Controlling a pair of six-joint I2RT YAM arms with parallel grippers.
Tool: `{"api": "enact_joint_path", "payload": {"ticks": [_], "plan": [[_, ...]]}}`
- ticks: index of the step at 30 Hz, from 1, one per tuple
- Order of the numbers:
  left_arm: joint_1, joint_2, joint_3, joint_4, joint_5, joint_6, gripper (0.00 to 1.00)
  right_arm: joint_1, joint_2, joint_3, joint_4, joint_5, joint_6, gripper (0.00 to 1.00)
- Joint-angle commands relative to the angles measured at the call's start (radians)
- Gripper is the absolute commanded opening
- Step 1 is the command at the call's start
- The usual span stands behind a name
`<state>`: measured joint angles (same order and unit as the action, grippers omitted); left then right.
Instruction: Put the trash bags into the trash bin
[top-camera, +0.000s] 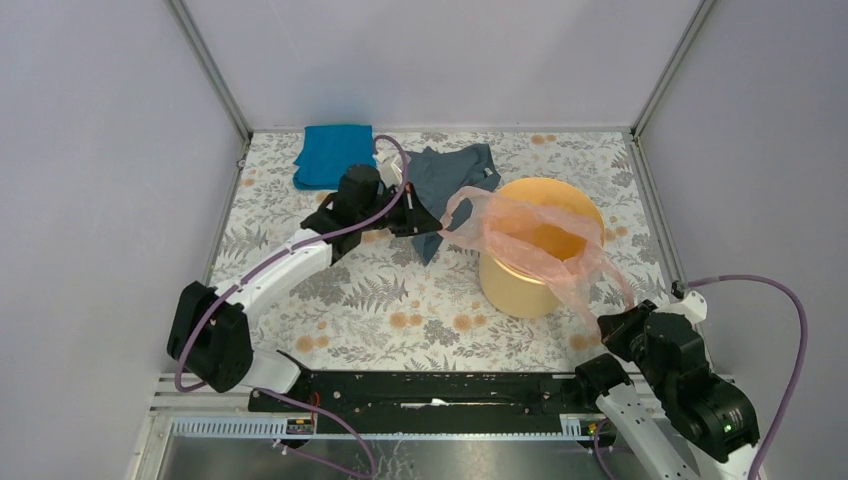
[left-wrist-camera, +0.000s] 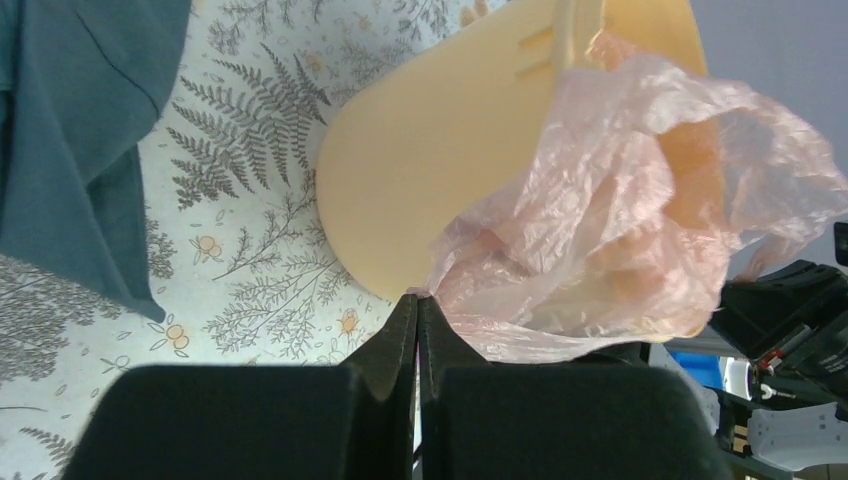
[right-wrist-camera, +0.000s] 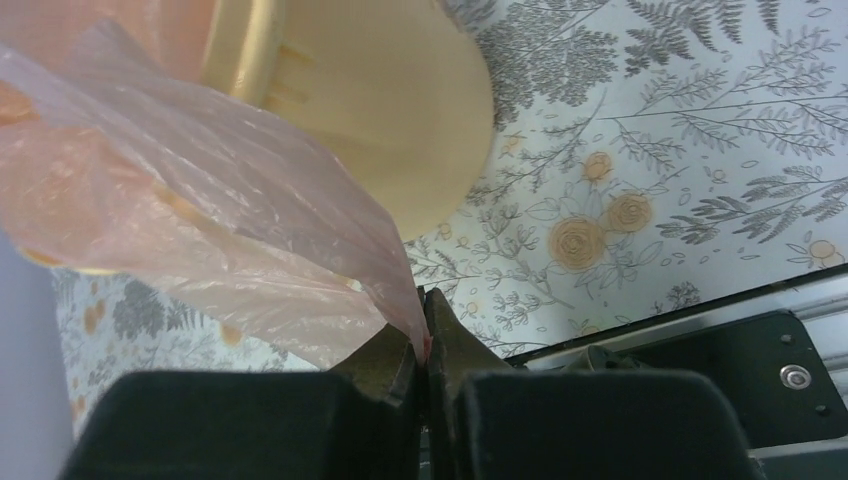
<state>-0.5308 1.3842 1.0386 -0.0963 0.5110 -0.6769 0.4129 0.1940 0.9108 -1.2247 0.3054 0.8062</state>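
The right gripper is nearest, held well above the near right corner of the worktop. Its jaws are pressed together on one corner of the trash bag. From that pinch the pale-pink film climbs up and away over the rim of the trash bin, which stands upright on the worktop. Part of the film sags into the mouth, but a long tail hangs outside down the near right wall, so the bag lies across the bin, not inside it.

Beyond the bin, on its left, the left gripper is likewise clamped shut on the bag's other end. It holds that end just outside the rim and close to the grey-blue garment. The blue cloth lies farther back.

The film looks thin and is held only by two small pinches, so I judge that drawing the arms apart could tear it or pull it free. Dragging it over the rim could tip or slide what seems a light bin. If the bag is let go while the tail hangs outside, its weight may pull the whole bag out. The left gripper could also snag the garment.
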Motion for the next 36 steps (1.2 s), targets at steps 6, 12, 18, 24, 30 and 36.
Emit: {"api": "enact_joint_path", "payload": {"ticks": [6, 12, 18, 24, 30, 36], "plan": [[-0.015, -0.051, 0.011, -0.008, -0.128, 0.023, 0.0, -0.001, -0.029, 0.055, -0.008, 0.103, 0.011, 0.03], [-0.015, -0.172, 0.047, -0.125, -0.203, 0.102, 0.0, -0.001, -0.021, 0.145, -0.034, -0.026, -0.072, 0.13], [-0.015, -0.154, 0.003, -0.163, -0.187, 0.123, 0.0, 0.0, -0.019, 0.149, -0.124, -0.021, -0.008, 0.03], [-0.015, -0.125, -0.027, -0.109, -0.194, 0.11, 0.0, -0.001, 0.005, 0.102, -0.19, 0.025, 0.074, 0.04], [-0.038, 0.035, 0.004, 0.066, -0.138, -0.006, 0.0, 0.0, 0.074, 0.004, 0.023, 0.119, 0.163, 0.19], [-0.065, 0.168, 0.043, 0.232, -0.159, -0.133, 0.0, -0.001, 0.16, -0.089, 0.263, 0.274, 0.155, 0.2]]}}
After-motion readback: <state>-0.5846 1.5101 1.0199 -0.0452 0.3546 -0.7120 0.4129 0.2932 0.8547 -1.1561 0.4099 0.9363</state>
